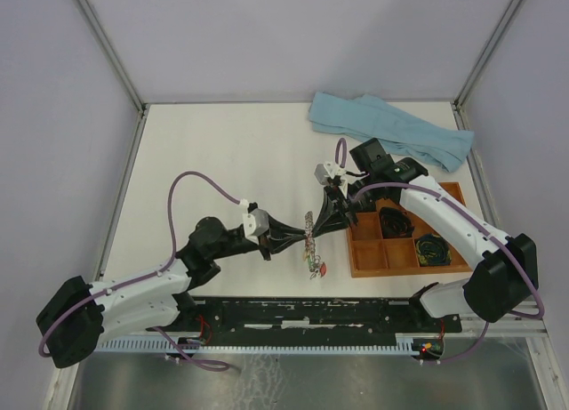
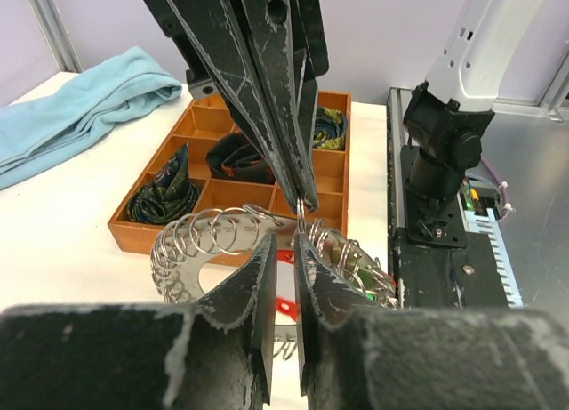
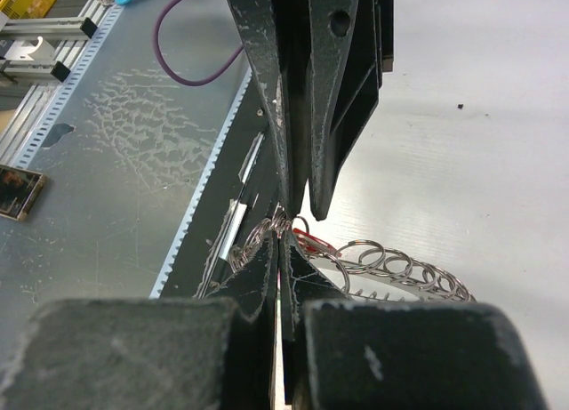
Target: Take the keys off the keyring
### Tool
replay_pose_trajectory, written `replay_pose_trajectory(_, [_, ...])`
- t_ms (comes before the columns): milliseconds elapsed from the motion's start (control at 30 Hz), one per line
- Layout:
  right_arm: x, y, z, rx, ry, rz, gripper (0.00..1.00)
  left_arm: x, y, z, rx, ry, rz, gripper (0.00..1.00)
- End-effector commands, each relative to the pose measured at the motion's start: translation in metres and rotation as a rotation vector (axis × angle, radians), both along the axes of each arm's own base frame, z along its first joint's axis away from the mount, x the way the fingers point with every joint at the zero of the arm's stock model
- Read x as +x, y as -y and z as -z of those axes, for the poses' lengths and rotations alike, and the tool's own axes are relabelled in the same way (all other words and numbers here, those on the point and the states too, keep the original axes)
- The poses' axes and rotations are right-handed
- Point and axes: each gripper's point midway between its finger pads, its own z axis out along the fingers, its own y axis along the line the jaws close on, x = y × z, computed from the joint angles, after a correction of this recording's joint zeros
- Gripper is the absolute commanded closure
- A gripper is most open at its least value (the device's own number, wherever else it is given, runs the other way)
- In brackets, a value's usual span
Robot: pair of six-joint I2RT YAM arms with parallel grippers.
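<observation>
Nearest the arm bases, the keys [image 1: 320,269] dangle off the bottom of the keyring [image 1: 308,237], with a red head lowest and something green just above it. I can't tell if they brush the table [image 1: 222,152]. The keyring stands on edge between the two grippers, just left of the tray [image 1: 350,250], and it's fringed all round with loops [image 2: 222,235].

The left gripper [image 2: 286,250] comes in from the left. Its fingers are nearly together with only a slim gap, just in front of the ring's rim, and to me it looks not yet clamped on it. The right gripper [image 3: 280,245] reaches in from the far side and is clenched tight, tips right at one small loop on the top edge. Whether the wire is actually between the pads, I can't tell.

My take on the step:
- This looks like working one key's loop off the ring.
- I'd use the left as the anchor and not let the ring twist.
- The right should do tiny moves along the wire, not a yank, because the neighbouring loops are crowded and will snag.
- Pull toward bare table, since a freed key could drop into a tray compartment with the dark coiled bundles.

Farther back, the blue cloth [image 1: 391,130] is well apart and out of the way
</observation>
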Motion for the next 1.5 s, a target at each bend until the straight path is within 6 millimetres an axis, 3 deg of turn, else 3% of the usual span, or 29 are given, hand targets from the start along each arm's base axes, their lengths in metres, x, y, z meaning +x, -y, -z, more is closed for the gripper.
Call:
replay_pose_trajectory(0, [0.0, -0.006, -0.027, 0.097, 0.041, -0.037, 0.99, 0.006, -0.004, 0.003, 0.009, 0.058, -0.036, 0.8])
replay_pose_trajectory(267, [0.0, -0.006, -0.028, 0.097, 0.042, -0.037, 0.99, 0.0, 0.003, 0.007, 0.011, 0.058, 0.02, 0.78])
replay_pose_trajectory(1100, [0.004, -0.006, -0.022, 0.076, 0.045, -0.022, 0.99, -0.015, 0.012, -0.013, -0.077, 0.026, 0.082, 0.69])
replay_pose_trajectory(1467, [0.006, -0.007, -0.02, 0.065, 0.05, -0.014, 0.99, -0.006, 0.02, -0.01, -0.09, -0.005, 0.024, 0.79])
